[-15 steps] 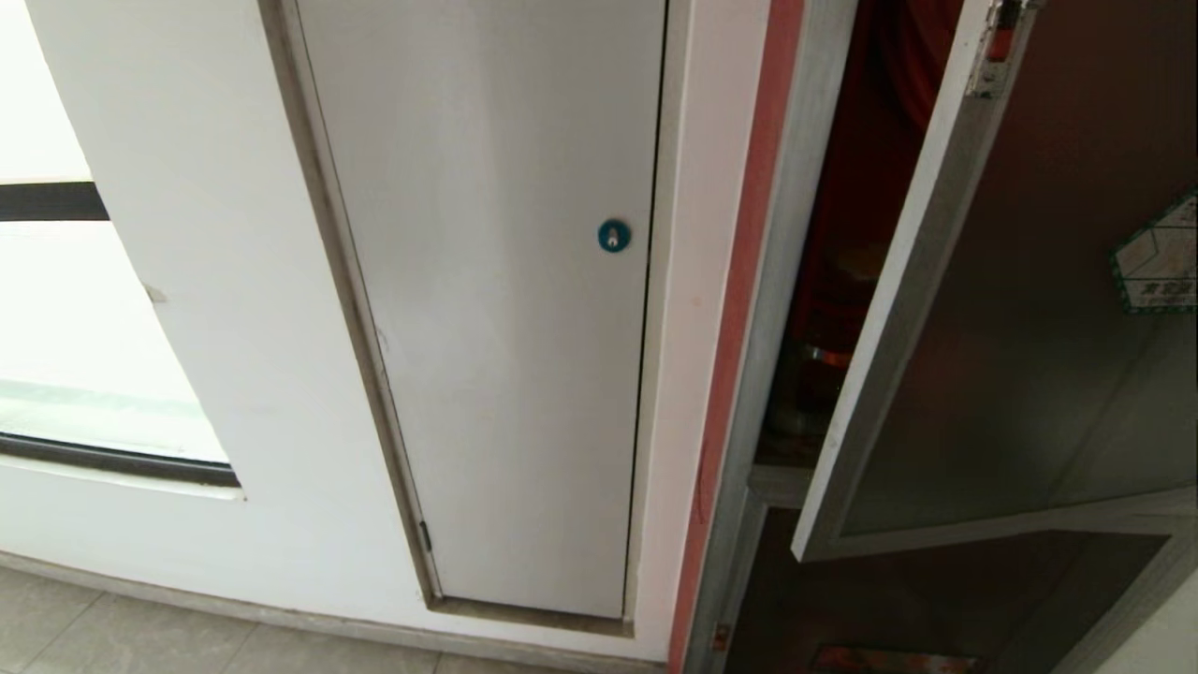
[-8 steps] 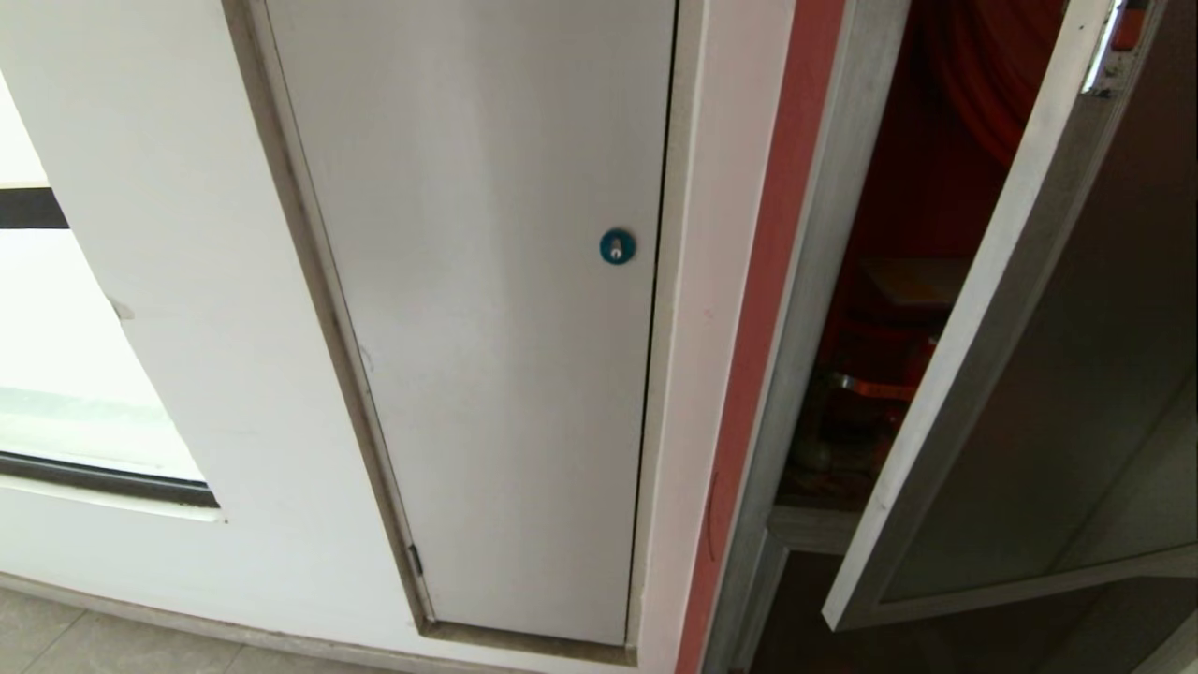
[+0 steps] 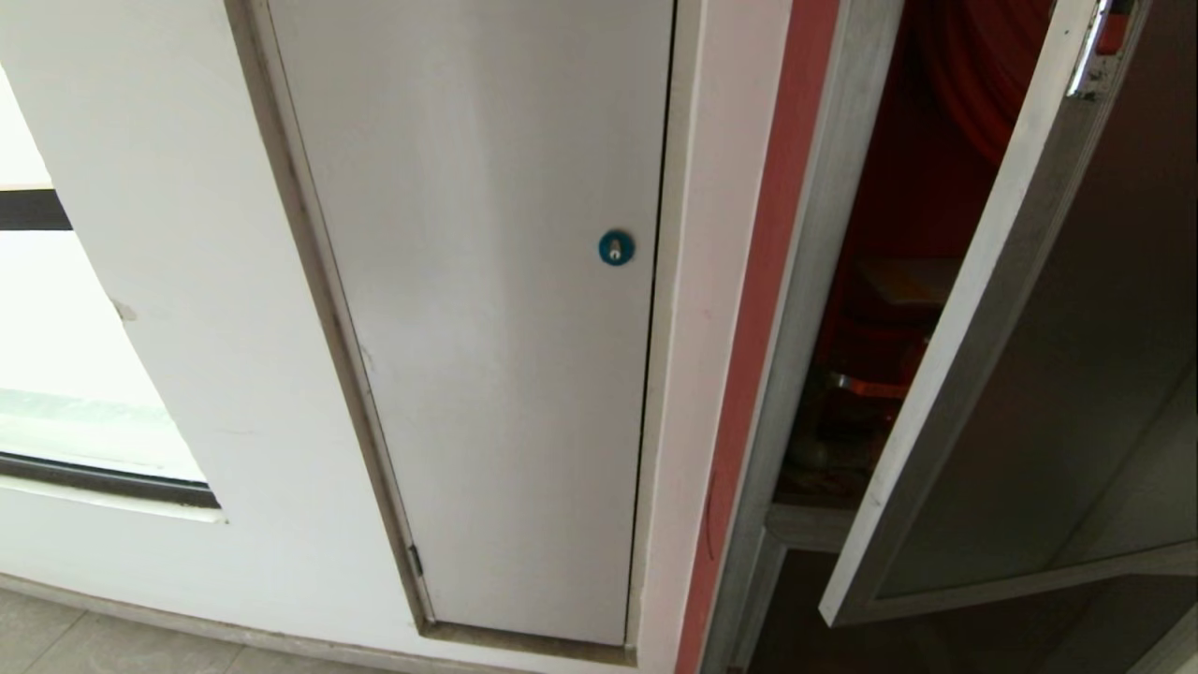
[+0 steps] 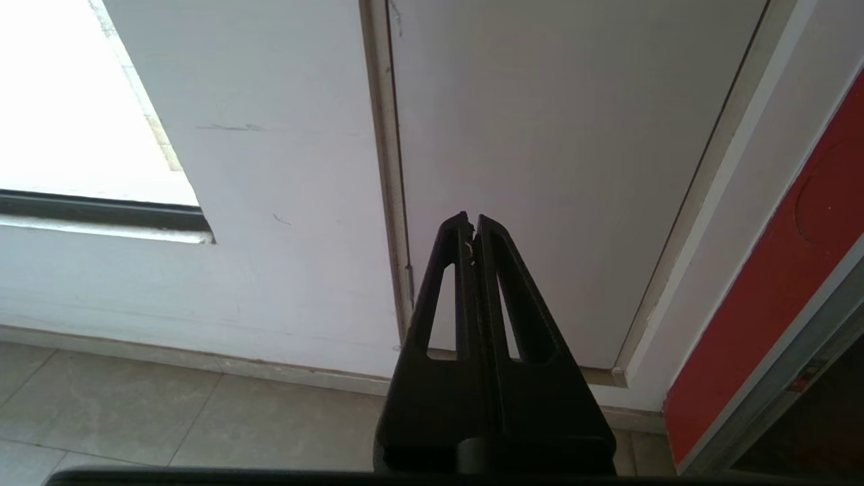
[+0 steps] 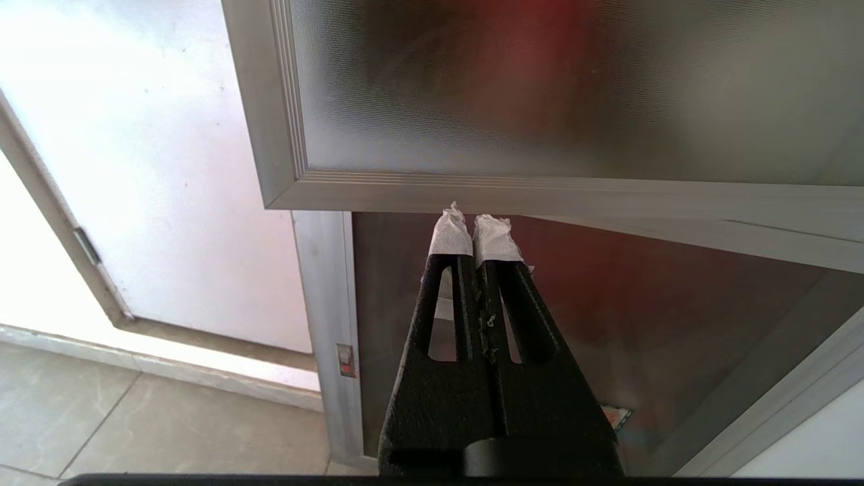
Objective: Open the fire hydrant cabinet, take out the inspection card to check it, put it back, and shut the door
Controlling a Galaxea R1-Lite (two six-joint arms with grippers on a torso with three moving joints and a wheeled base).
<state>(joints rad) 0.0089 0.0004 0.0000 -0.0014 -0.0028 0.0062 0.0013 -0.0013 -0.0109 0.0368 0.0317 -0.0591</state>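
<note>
My left gripper (image 4: 472, 219) hangs low before the plain white door panel with a small blue round lock (image 3: 524, 281), jaws pressed together, holding nothing. My right gripper (image 5: 476, 226), its tips wrapped in white tape, sits just below the bottom rail of the dark tinted glass door in a brushed-silver frame (image 3: 1048, 374), jaws likewise pressed together and empty. That door stands swung open on the tall brushed-silver fire hydrant cabinet (image 3: 824, 234), to the right of the white panel. The red interior shows through the gap, with red fittings in shadow. A pale flat shape with a yellowish edge (image 3: 903, 281) lies inside; I cannot tell whether it is the inspection card. Grey floor tiles (image 4: 135, 418) lie below.
</note>
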